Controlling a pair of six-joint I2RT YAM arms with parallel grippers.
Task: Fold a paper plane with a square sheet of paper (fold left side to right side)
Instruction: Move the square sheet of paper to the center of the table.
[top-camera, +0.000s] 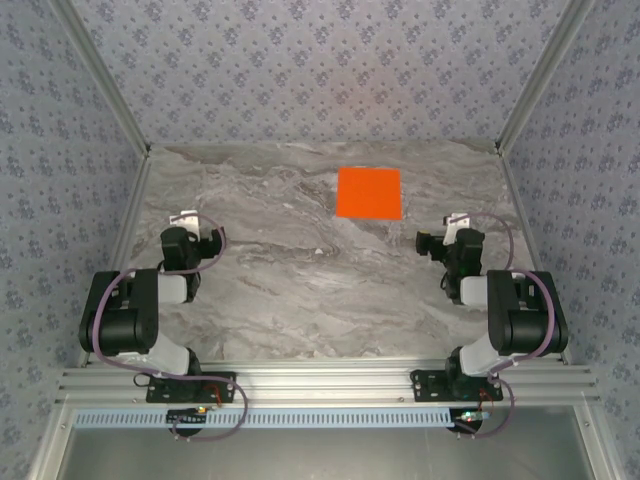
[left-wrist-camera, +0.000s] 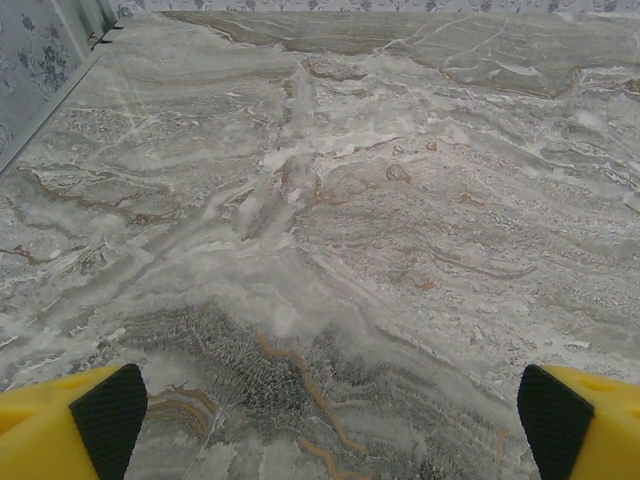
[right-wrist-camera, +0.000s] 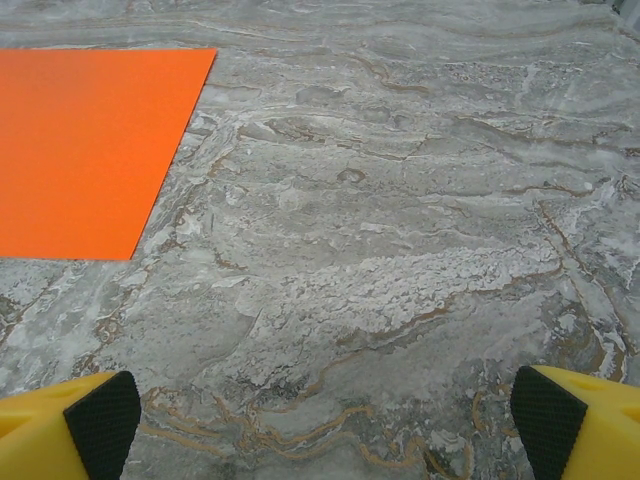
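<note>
Unfolded orange paper (top-camera: 369, 193) lies flat, far right on the surface (top-camera: 280, 290). It sits beyond and left of the right tool (top-camera: 436, 243), the nearer one. That and the left tool (top-camera: 203, 236) gape, empty.

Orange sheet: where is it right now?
Top view: the square sheet of paper lies flat on the table, right of centre toward the far edge, ahead and left of the open right gripper.
</note>
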